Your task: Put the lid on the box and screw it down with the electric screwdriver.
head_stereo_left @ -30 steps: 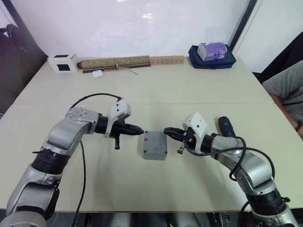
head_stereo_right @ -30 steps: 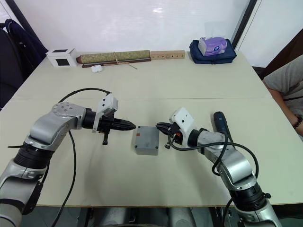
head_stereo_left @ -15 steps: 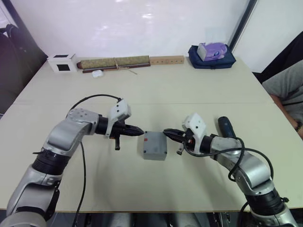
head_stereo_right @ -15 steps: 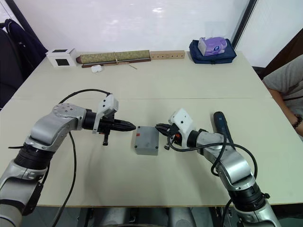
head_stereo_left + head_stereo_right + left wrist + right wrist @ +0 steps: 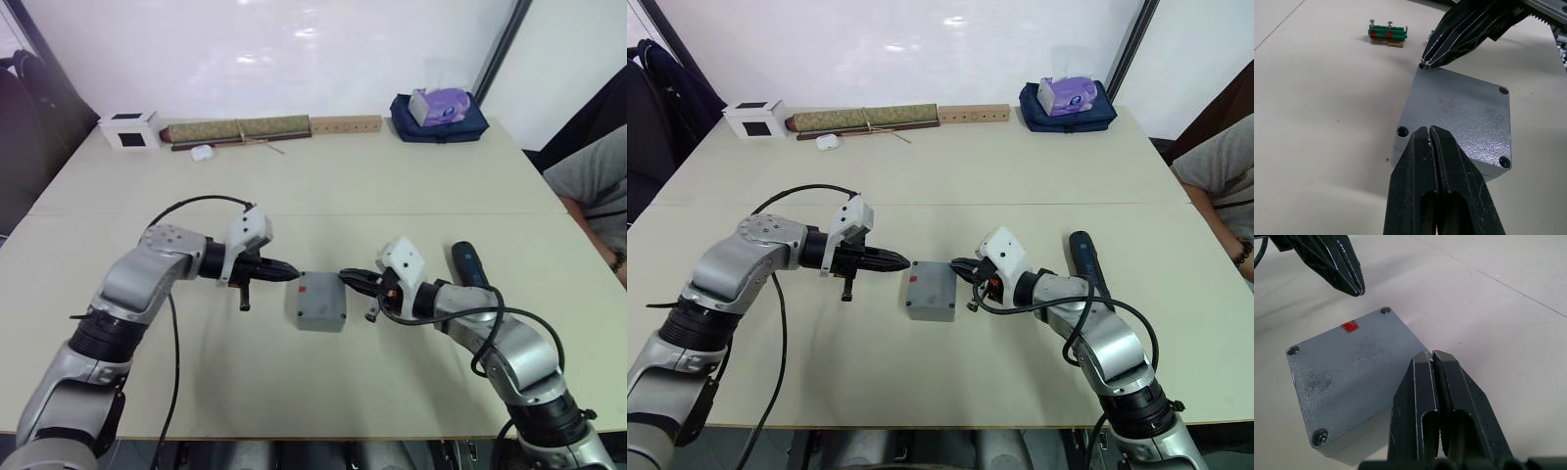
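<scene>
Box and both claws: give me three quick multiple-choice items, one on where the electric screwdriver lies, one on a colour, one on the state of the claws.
1. Where is the electric screwdriver?
A. On the table beside the right arm
B. In the left claw
C. On top of the box

2. What colour is the small mark on the lid?
A. Green
B. Red
C. Yellow

3. How are the two claws?
A. Both open wide
B. Both shut, empty
C. One gripping the lid

Answers:
1 A, it lies loose on the table at the robot's right.
2 B, a red square near one corner.
3 B, the left claw and right claw have fingers pressed together at opposite edges of the box.
</scene>
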{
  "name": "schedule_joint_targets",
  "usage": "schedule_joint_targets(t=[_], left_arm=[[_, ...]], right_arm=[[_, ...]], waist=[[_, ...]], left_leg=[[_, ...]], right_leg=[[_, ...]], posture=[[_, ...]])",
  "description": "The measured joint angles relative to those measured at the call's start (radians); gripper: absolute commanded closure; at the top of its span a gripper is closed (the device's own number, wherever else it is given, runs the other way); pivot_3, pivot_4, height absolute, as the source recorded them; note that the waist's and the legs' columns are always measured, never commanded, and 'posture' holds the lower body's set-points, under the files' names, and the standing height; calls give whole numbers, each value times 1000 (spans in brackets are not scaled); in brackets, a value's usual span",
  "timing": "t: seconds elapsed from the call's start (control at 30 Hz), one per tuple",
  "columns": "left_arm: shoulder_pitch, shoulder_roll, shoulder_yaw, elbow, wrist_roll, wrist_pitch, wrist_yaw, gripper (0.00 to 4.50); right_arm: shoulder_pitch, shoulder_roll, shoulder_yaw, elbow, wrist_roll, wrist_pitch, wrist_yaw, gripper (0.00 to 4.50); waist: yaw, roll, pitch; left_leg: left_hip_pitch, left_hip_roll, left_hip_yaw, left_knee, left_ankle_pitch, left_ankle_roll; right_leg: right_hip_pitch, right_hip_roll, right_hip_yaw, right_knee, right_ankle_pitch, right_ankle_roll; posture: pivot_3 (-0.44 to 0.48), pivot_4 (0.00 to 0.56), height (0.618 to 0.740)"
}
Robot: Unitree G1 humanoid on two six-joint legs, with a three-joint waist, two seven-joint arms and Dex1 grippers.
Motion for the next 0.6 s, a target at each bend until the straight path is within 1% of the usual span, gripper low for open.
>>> schedule_joint_targets(t=[0.2, 0.23, 0.27, 0.37, 0.43, 0.47, 0.5, 0.53, 0.6], left_arm=[[0, -10, 0, 0, -1, 0, 2, 4500], [0, -10, 0, 0, -1, 0, 2, 4500], [0, -11, 0, 0, -1, 0, 3, 4500], [-1, -15, 0, 0, -2, 1, 4, 4500], [-9, -40, 4, 0, -24, 13, 6, 4500], [-25, -59, 10, 1, -43, 23, 4, 4500], [-42, -71, 9, -2, -54, 25, 0, 4500], [-70, -79, 9, -15, -67, 27, -8, 4500], [-99, -80, 8, -44, -72, 13, -26, 4500]], right_arm=[[0, -1, -17, 1, 8, 28, -3, 807], [0, -1, -18, 1, 9, 30, -3, 531], [0, -1, -19, 1, 10, 35, -3, 145], [1, -1, -36, -1, 23, 53, -5, 145], [0, 6, -127, -22, 93, 118, -29, 145], [-22, 23, -229, -35, 153, 210, -72, 145], [-43, -3, -297, -37, 177, 270, -91, 145], [-72, -74, -404, -37, 209, 386, -112, 145], [-107, -217, -568, -8, 229, 589, -130, 55]], waist=[[0, 0, 0], [0, 0, 0], [0, 0, 0], [0, 0, 0], [3, 0, 0], [5, 0, 1], [8, 0, 1], [13, 0, 1], [19, 0, 1]], left_leg=[[0, 0, 0, 0, 0, 0], [0, 0, 0, 0, 0, 0], [0, 0, 0, 0, 0, 0], [0, 0, 0, 0, 0, 0], [0, 0, 0, 0, 0, 0], [-1, 1, -1, 1, 0, 0], [-2, 0, -1, 1, 0, 0], [-2, -1, -1, 1, 0, 0], [-1, -1, 0, 0, -1, 1]], right_leg=[[0, 0, 0, 0, 0, 0], [0, 0, 0, 0, 0, 0], [0, 0, 0, 0, 0, 0], [0, 0, 0, 0, 0, 0], [0, 0, 0, 0, 0, 0], [0, -1, 0, 0, 0, 0], [0, -3, 0, 0, 0, 0], [0, -4, 0, 0, 0, 0], [1, -4, 0, -3, 0, 0]], posture=[[0, 150, 740], [0, 150, 740], [0, 150, 740], [0, 150, 740], [0, 150, 740], [0, 150, 740], [0, 150, 740], [0, 150, 740], [0, 150, 740]])
